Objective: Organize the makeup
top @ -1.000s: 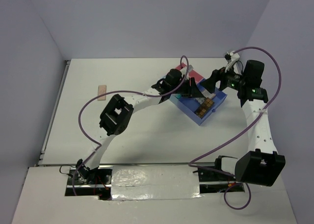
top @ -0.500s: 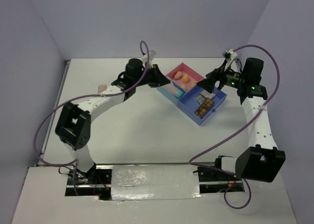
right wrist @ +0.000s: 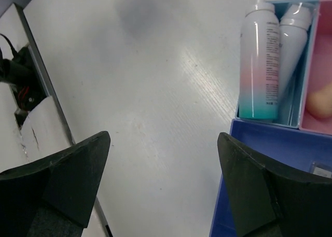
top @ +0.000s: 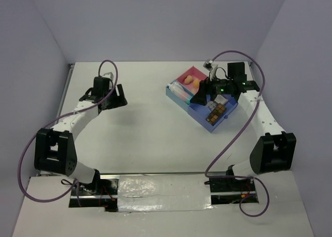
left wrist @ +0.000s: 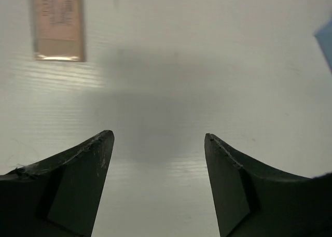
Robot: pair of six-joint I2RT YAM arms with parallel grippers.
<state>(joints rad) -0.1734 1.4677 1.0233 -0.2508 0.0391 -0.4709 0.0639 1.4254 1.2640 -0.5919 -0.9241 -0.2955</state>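
Note:
A peach palette (left wrist: 57,24) lies flat on the white table, ahead and to the left of my left gripper (left wrist: 158,136), which is open and empty above bare table. In the top view the left gripper (top: 119,98) hides the palette. My right gripper (top: 199,98) is open and empty over the near-left edge of the tray (top: 228,115). In the right wrist view the gripper (right wrist: 163,136) sits beside a pink-to-teal tube (right wrist: 258,66) and a white bottle (right wrist: 290,45) lying together in one compartment. Tan sponges (top: 189,80) lie in the pink compartment. Small palettes (top: 217,111) lie in the blue compartment.
The pink-and-blue tray's blue wall (right wrist: 259,138) is close to my right finger. The taped front edge of the table (top: 155,187) and the arm bases are near. A corner of the tray (left wrist: 327,40) shows at the right of the left wrist view.
My left arm has swung from the tray far to the left and now hangs by the peach palette. My right gripper has moved left over the tray's near edge.

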